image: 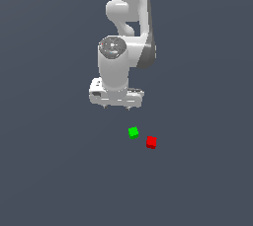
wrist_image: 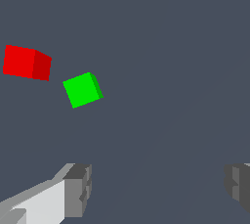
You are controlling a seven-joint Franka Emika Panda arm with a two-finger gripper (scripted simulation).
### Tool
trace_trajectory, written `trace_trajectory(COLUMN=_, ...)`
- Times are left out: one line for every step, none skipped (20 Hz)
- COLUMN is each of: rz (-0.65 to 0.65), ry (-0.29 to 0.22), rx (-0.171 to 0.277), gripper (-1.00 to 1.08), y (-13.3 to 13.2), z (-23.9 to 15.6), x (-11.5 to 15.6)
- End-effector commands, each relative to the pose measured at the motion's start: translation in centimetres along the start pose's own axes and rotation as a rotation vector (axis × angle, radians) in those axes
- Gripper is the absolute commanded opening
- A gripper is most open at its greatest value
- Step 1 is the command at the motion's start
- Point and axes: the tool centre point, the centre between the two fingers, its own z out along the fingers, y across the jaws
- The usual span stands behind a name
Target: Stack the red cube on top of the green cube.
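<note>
The red cube lies on the dark grey floor, just to the exterior view's right of and slightly nearer than the green cube. The two cubes sit close together but apart. My gripper hangs above the floor, behind and to the exterior view's left of both cubes, and holds nothing. In the wrist view the red cube and the green cube lie ahead of my open gripper, whose fingertips stand wide apart.
The white arm rises behind the gripper to the top of the exterior view. The flat dark grey floor surrounds the cubes.
</note>
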Motion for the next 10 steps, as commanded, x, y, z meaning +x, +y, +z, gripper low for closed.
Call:
trace_trajectory(rz=0.000, ry=0.000, rx=0.000, gripper=1.00, y=0.0, z=0.0, x=0.0)
trace_trajectory(rz=0.000, ry=0.000, rx=0.000, gripper=1.00, y=0.0, z=0.0, x=0.0)
trace_trajectory(rz=0.001, ry=0.000, rx=0.000, gripper=1.00, y=-0.1, z=0.1, x=0.0)
trace_trajectory(rz=0.002, ry=0.001, rx=0.001, gripper=1.00, y=-0.3, z=0.1, x=0.1)
trace_trajectory(rz=0.004, ry=0.001, rx=0.001, gripper=1.00, y=-0.5, z=0.2, x=0.2)
trace_trajectory(rz=0.007, ry=0.002, rx=0.002, gripper=1.00, y=-0.7, z=0.3, x=0.3)
trace_trajectory(rz=0.010, ry=0.003, rx=0.002, gripper=1.00, y=-1.0, z=0.5, x=0.4)
trace_trajectory(rz=0.013, ry=0.004, rx=0.003, gripper=1.00, y=-1.4, z=0.7, x=0.6)
trace_trajectory(rz=0.017, ry=0.005, rx=0.004, gripper=1.00, y=-1.8, z=0.9, x=0.8)
trace_trajectory(rz=0.022, ry=0.006, rx=0.005, gripper=1.00, y=-2.3, z=1.1, x=1.0)
